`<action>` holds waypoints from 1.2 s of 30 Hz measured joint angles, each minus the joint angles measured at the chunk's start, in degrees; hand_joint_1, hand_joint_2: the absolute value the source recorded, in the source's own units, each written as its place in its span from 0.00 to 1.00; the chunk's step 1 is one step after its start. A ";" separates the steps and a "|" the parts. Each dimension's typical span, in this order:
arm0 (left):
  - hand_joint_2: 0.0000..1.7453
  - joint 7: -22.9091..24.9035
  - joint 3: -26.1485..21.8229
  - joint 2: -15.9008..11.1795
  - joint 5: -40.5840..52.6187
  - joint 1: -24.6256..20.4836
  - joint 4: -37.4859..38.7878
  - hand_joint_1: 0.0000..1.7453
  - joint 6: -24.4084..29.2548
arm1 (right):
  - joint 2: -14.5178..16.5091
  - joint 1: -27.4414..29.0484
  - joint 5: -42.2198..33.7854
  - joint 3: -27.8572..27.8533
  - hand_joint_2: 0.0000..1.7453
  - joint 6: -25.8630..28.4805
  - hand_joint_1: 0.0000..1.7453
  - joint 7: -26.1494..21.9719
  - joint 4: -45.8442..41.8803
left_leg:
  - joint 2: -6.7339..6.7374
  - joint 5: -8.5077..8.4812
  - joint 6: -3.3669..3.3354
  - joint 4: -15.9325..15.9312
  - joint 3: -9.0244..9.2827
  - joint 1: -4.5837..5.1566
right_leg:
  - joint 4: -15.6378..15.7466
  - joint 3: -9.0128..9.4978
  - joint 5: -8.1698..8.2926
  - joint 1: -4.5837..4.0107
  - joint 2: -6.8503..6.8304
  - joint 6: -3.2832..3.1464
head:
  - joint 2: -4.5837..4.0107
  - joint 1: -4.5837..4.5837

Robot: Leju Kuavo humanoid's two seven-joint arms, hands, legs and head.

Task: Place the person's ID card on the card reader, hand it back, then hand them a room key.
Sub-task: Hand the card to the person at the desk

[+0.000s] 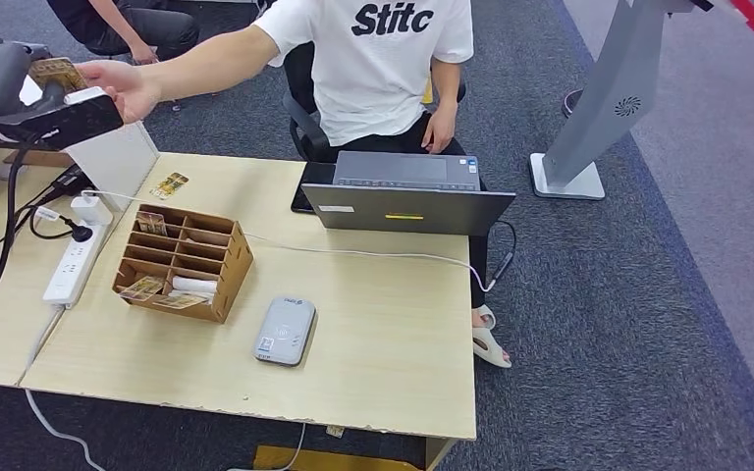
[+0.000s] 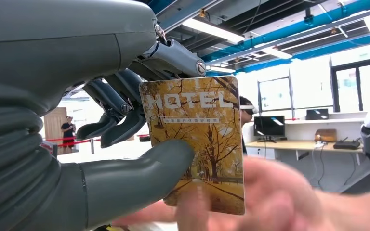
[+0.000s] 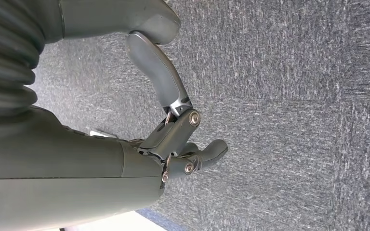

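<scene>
Yellow autumn-print "HOTEL" room key card (image 2: 195, 144) pinched between thumb and fingers of left hand (image 2: 125, 120), raised at about ten o'clock in the head view, long axis upright in the wrist view. Person's outstretched hand (image 1: 123, 86) touching or just beside the card, reaching in from two o'clock; blurred in the wrist view, grasp uncertain. Likely final handover, awaiting release. Right hand (image 3: 173, 134) hanging over grey carpet, loosely spread, holding nothing. Grey card reader (image 1: 284, 331) bare on the pale wooden table (image 1: 383, 334), near six o'clock.
</scene>
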State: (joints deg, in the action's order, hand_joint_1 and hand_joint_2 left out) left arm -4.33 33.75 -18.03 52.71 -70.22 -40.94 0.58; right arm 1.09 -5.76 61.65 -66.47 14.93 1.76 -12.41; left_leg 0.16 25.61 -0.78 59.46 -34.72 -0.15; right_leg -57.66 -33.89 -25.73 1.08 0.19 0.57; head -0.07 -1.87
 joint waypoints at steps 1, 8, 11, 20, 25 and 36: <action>1.00 0.22 0.00 -0.03 0.38 -0.15 0.01 1.00 0.04 | 0.00 0.00 0.03 0.00 1.00 0.05 0.00 0.04 0.00 | 0.00 0.00 0.00 0.00 0.00 0.00 | 0.00 0.00 0.00 0.00 0.00 0.00 | 0.00 0.00; 1.00 1.27 0.00 0.24 2.69 -2.66 0.32 1.00 0.11 | 0.00 -0.01 0.23 0.00 1.00 0.40 0.00 0.27 0.00 | 0.12 -0.01 0.01 0.00 -0.05 0.00 | 0.00 -0.12 0.13 0.00 0.10 -0.08 | 0.00 0.00; 1.00 1.28 0.00 0.53 2.88 -3.17 0.56 1.00 0.12 | 0.00 -0.01 0.23 0.00 1.00 0.44 0.00 0.27 0.00 | 0.22 0.00 0.01 0.00 -0.10 0.00 | 0.00 -0.22 0.15 0.00 0.23 -0.08 | 0.00 0.00; 1.00 1.45 -0.13 1.70 4.03 -3.12 1.05 0.00 6.23 | 0.00 -0.02 0.33 0.00 1.00 0.61 0.00 0.69 0.00 | 0.24 0.00 0.01 0.01 -0.36 0.00 | 0.00 -0.49 0.15 0.00 0.29 -0.08 | 0.00 -0.01; 1.00 1.14 -1.00 2.50 3.81 -1.93 -0.33 0.00 10.01 | 0.00 -0.20 0.34 0.00 1.00 0.64 0.00 0.64 0.00 | 0.14 0.00 0.01 0.00 -0.37 0.01 | 0.00 -0.44 0.15 0.00 0.15 -0.07 | 0.00 -0.03; 1.00 -2.99 -8.05 3.88 -3.43 10.10 -11.25 0.00 11.85 | 0.11 -0.12 -0.31 -0.28 1.00 0.98 0.00 1.00 0.00 | 0.14 -0.08 -0.03 0.00 -0.34 0.04 | 0.01 -0.40 0.23 0.03 0.15 -0.02 | 0.00 -0.02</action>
State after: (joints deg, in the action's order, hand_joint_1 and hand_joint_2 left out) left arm -7.32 25.70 -14.15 49.28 -60.13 -52.18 12.43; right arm 1.20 -5.88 61.34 -66.75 15.91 2.76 -12.41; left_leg 0.31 25.53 -0.80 59.46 -35.07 -0.12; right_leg -57.65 -34.29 -25.50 1.11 0.34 0.55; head -0.07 -1.90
